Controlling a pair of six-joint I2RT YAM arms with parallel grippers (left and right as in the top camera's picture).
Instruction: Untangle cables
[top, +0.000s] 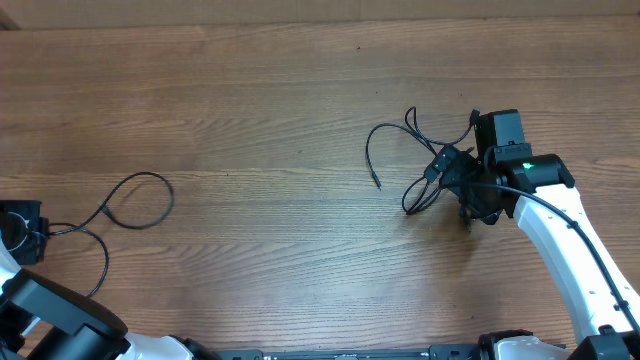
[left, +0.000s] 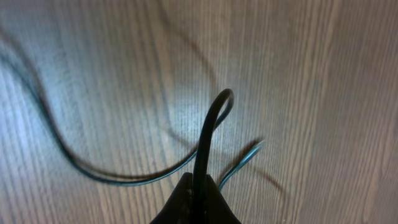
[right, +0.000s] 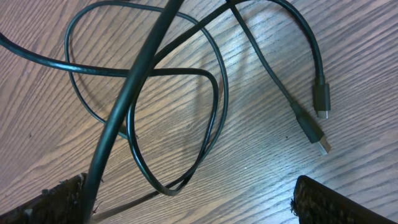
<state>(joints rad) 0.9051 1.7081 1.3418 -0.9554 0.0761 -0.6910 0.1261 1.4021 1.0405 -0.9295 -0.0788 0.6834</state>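
**Left arm.** The left gripper (left: 194, 200) is closed on a single cable (left: 203, 140). In the left wrist view the cord rises from between the shut fingertips, bends into a small hook, and a further length is laid in a long curve on the table (top: 280, 90). In the overhead view this cable is located at the left side of the table. It is run from the gripper into an open loop and back toward the near edge.

**Right arm.** The right gripper (right: 196, 200) is held wide open, and nothing is clamped between its fingers (right: 339, 202). It is positioned low over the cable bundle (top: 438, 163), which is located at the right side of the table, well apart from the single cable.

**Cable bundle.** In the right wrist view the remaining cords are seen crossed over one another in several overlapping loops on the wood. Two plugs (right: 321, 101) are laid just beside each other at the right of the loops, clear of the crossings. In the overhead view one loose end (top: 377, 184) is extended to the left of the bundle. One thicker-looking strand is seen running diagonally close to the camera. Whether it is lifted off the table cannot be told.
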